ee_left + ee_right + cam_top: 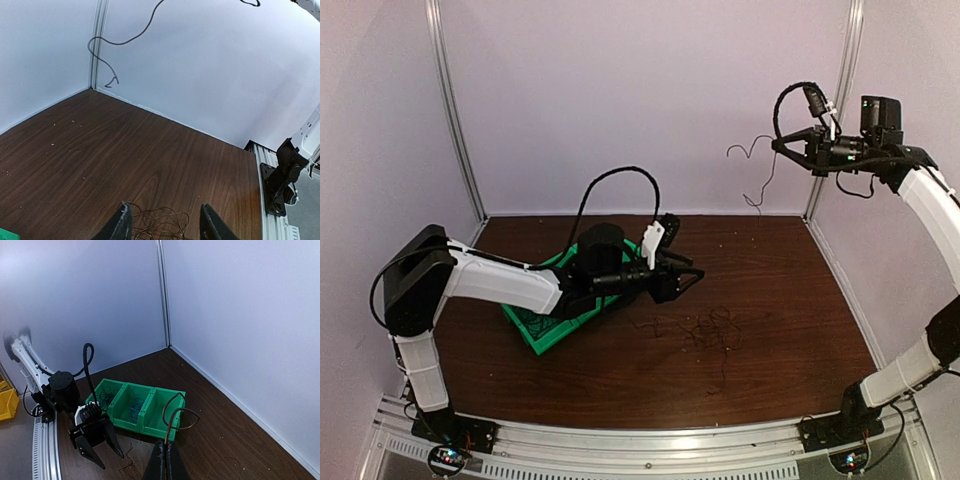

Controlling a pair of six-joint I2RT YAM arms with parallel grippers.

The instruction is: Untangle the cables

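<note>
The right gripper (166,447) is pinching a thin curly wire (120,44) aloft; the left gripper (165,220), fingers parted, is hovering near a wiry tangle (710,328).

Green bins (125,421) on brown table (790,290)

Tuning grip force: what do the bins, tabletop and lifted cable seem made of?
Bins: likely moulded plastic, uniform bright green with a slight sheen.
Tabletop: wood or wood-look laminate, I cannot tell which; dark brown, straight grain, smooth.
Cable: thin dark wire, probably plastic-insulated; it hangs in springy curls rather than limp.
</note>
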